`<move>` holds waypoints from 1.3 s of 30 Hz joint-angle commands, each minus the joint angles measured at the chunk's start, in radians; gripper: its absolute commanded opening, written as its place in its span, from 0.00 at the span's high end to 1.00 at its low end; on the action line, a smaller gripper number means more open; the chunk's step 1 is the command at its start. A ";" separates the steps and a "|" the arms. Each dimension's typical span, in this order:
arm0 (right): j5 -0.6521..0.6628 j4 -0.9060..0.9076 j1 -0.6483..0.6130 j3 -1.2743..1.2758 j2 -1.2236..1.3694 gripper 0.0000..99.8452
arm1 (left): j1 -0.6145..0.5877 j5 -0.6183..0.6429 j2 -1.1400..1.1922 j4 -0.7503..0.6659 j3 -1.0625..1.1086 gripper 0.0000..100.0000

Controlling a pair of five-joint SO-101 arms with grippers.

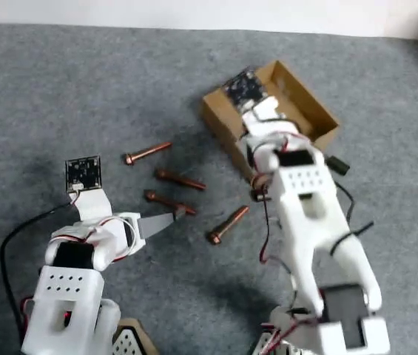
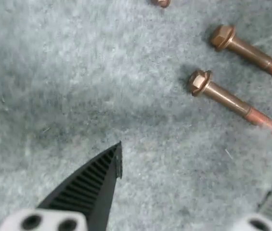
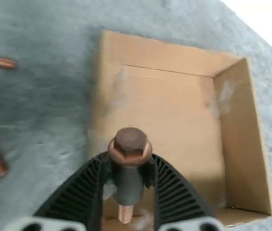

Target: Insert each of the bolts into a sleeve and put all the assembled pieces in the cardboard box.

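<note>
a grey, carpet-like cover lies over the table (image 1: pixel 61 89), and the cardboard box (image 3: pixel 234 125) stands open at its far side, with nothing seen on its floor. the right gripper (image 3: pixel 128 162) hangs above the box and is clamped on a dark sleeve (image 3: pixel 127 186) with a bolt (image 3: pixel 130 143) through it, the head up and the tip showing below. four loose bolts (image 1: pixel 180 178) lie on the cover between the two arms. the left gripper (image 2: pixel 200 168) is spread wide and holds nothing, low over the cover just beside two of them. the step in hand seems to be the drop into the box. the piece sits near the box's near wall, so it would be safer to bring it more over the middle, go lower, then let the jaws part slowly, so the bolt does not slip out of the sleeve or bounce over the rim.
</note>
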 commanded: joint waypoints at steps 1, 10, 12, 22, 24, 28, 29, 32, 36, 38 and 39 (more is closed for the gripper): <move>0.015 -0.025 0.012 -0.134 0.067 0.99 | -0.010 -0.014 -0.008 -0.026 -0.004 0.54; 0.015 0.205 -0.016 -0.189 0.177 0.87 | -0.010 -0.014 -0.016 -0.028 0.008 0.54; 0.011 0.208 -0.013 -0.200 0.151 0.99 | -0.010 -0.014 -0.016 -0.028 0.008 0.54; -0.158 0.513 0.051 -0.203 -0.081 0.94 | -0.010 -0.014 -0.016 -0.028 0.008 0.54; -0.193 0.565 0.097 -0.203 -0.085 0.94 | -0.010 -0.014 -0.016 -0.028 0.008 0.54; -0.299 0.576 0.216 -0.200 -0.082 0.94 | -0.010 -0.014 -0.016 -0.028 0.008 0.54; -0.308 0.575 0.239 -0.203 -0.082 0.94 | -0.010 -0.014 -0.016 -0.028 0.008 0.54; -0.186 0.506 0.283 -0.199 -0.082 0.94 | -0.010 -0.014 -0.016 -0.028 0.008 0.54; 0.072 0.443 0.321 -0.199 -0.079 0.94 | -0.010 -0.014 -0.016 -0.028 0.008 0.54; 0.184 0.437 0.341 -0.197 -0.077 0.94 | -0.010 -0.014 -0.016 -0.028 0.008 0.54; 0.232 0.437 0.352 -0.199 -0.067 0.94 | -0.010 -0.014 -0.016 -0.028 0.008 0.54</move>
